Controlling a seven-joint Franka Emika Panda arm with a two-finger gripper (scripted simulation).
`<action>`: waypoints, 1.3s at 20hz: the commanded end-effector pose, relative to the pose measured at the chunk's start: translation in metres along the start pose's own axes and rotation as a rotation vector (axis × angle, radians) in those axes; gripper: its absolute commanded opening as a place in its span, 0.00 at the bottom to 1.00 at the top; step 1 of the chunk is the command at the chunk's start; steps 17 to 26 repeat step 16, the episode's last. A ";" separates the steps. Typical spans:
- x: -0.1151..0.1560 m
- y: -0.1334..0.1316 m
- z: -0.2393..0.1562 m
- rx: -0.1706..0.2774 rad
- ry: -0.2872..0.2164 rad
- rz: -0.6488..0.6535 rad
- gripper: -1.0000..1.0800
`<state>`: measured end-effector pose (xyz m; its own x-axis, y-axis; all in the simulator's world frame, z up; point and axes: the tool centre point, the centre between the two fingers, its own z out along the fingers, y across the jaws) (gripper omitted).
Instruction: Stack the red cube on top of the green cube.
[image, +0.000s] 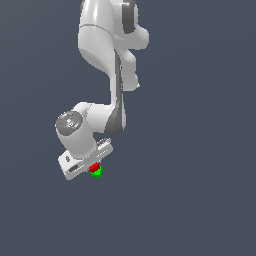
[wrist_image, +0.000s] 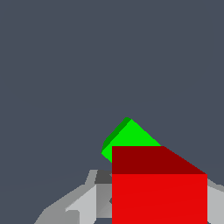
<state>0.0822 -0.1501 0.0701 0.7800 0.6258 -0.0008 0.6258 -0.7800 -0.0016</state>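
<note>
One red cube, one green cube.

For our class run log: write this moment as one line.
gripper: shut on red cube | green cube: partly behind red | stack: not confirmed

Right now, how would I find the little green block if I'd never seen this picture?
Start at the big white robot arm and follow it down to its lowest end, where the pincer is. Two tiny cubes peek out beneath it. The green cube is the lower one, partly covered by the red cube, and it is the only bright green thing there.
</note>
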 end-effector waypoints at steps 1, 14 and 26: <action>0.007 -0.001 0.006 -0.002 0.001 0.001 0.00; 0.012 -0.001 0.009 -0.002 0.001 0.001 0.96; 0.012 -0.001 0.009 -0.002 0.001 0.001 0.96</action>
